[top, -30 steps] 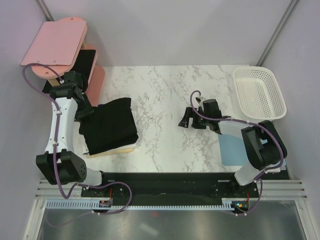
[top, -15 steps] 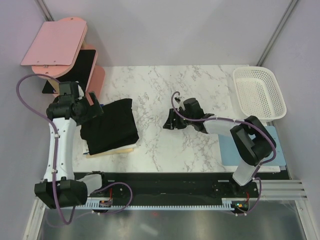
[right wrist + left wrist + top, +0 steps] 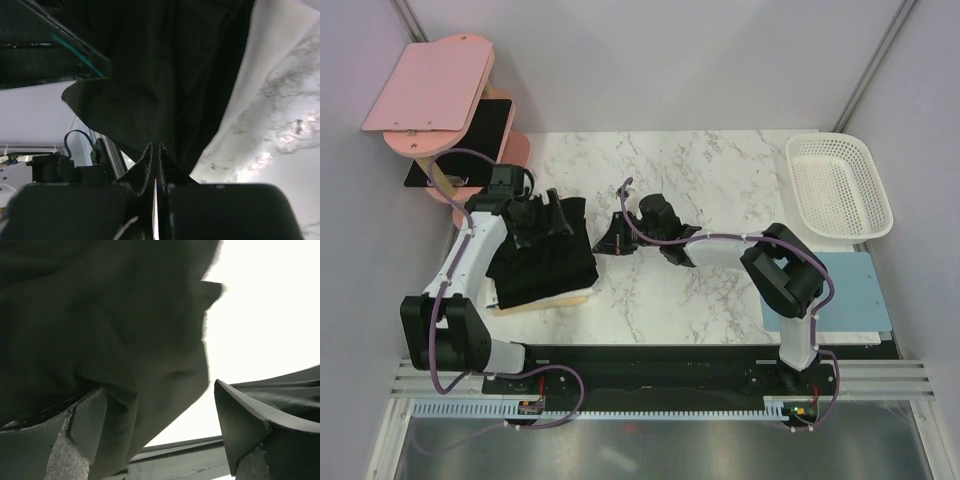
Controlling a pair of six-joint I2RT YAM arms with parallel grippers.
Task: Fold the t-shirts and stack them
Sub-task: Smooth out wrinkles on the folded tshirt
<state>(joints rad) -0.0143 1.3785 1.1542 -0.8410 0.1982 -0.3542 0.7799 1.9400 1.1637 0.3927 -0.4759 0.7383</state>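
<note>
The folded black t-shirts (image 3: pixel 545 262) lie in a pile at the table's left on a tan board (image 3: pixel 548 302). My left gripper (image 3: pixel 548 216) hovers open over the pile's far edge. In the left wrist view, black t-shirt fabric (image 3: pixel 115 330) hangs against the left finger (image 3: pixel 87 425), and the gripper (image 3: pixel 165 427) holds nothing. My right gripper (image 3: pixel 609 239) reaches in from the right and is shut just off the pile's right edge. In the right wrist view its tips (image 3: pixel 155 149) meet in front of the dark t-shirt fabric (image 3: pixel 165 70), with no cloth seen between them.
Pink shelves (image 3: pixel 430 85) stand at the far left with a thin black board (image 3: pixel 485 128) on one. A white basket (image 3: pixel 840 185) sits at the far right. A light blue mat (image 3: pixel 835 290) lies by the right arm's base.
My left gripper has opened and swung right onto the pile's far edge. My right arm has stretched left across the table to the pile, and its jaws have shut.
</note>
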